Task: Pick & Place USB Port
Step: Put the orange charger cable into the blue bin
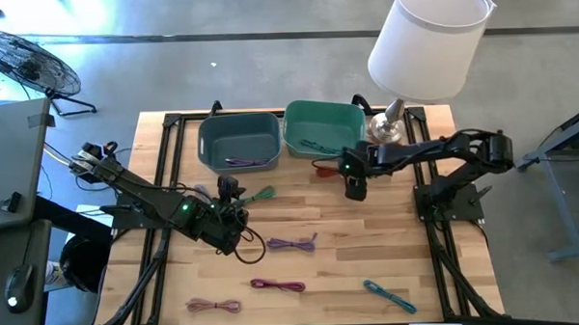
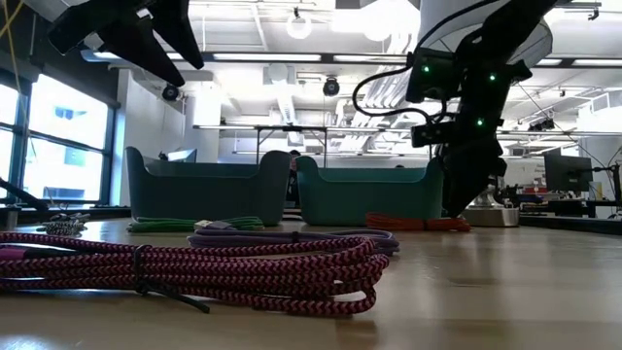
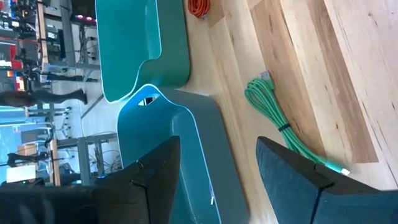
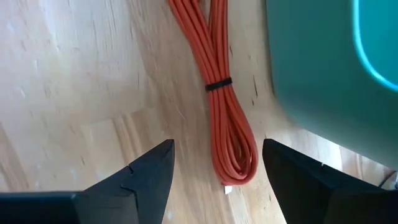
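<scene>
Both pincers spread; right pincer point(image 4: 216, 163) over orange cable point(image 4: 222, 106).

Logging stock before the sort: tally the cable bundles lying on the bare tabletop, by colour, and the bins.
Green cable: 1
Orange cable: 1
Purple cable: 1
Magenta cable: 1
Teal-blue cable: 1
Pink-tan cable: 1
Grey-white cable: 1
Bins, grey-blue bin and green bin: 2
Total: 7 cables, 2 bins.

Green cable point(image 3: 273, 115) on wood, two teal bins point(image 3: 186, 143), open end effector point(image 3: 217, 180)
</scene>
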`<state>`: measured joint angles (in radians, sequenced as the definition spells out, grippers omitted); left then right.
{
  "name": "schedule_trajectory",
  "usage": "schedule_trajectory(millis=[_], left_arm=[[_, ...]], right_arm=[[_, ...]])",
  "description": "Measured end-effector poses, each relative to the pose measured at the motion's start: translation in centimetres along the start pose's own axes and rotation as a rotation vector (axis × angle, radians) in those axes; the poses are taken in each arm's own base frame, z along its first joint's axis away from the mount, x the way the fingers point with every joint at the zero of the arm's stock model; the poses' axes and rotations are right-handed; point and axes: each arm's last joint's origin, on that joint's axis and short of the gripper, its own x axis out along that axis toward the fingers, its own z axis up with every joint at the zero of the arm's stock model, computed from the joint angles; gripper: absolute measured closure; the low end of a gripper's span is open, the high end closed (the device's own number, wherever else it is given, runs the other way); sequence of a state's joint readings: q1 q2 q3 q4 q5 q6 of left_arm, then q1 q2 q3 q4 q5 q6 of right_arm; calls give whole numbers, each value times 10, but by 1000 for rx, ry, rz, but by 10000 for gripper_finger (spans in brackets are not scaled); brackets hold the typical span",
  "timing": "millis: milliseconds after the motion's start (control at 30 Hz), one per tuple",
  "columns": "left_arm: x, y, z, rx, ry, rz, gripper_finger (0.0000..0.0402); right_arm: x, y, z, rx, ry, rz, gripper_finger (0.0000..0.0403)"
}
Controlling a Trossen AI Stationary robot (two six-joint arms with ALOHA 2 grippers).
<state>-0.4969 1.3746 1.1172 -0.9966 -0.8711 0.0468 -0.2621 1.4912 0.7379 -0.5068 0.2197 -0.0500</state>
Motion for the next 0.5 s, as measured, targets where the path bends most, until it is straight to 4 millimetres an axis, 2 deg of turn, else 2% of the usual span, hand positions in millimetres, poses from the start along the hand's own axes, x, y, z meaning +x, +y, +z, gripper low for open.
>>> schedule_trajectory(millis=[233,500], left_arm=[[0,0,0,-3,-2,-2,196],[0,0,1,-8,-6,-1,196]], right_arm=[[13,4,-15,-2,7,21,166],[15,6,-16,2,-26,38,187]])
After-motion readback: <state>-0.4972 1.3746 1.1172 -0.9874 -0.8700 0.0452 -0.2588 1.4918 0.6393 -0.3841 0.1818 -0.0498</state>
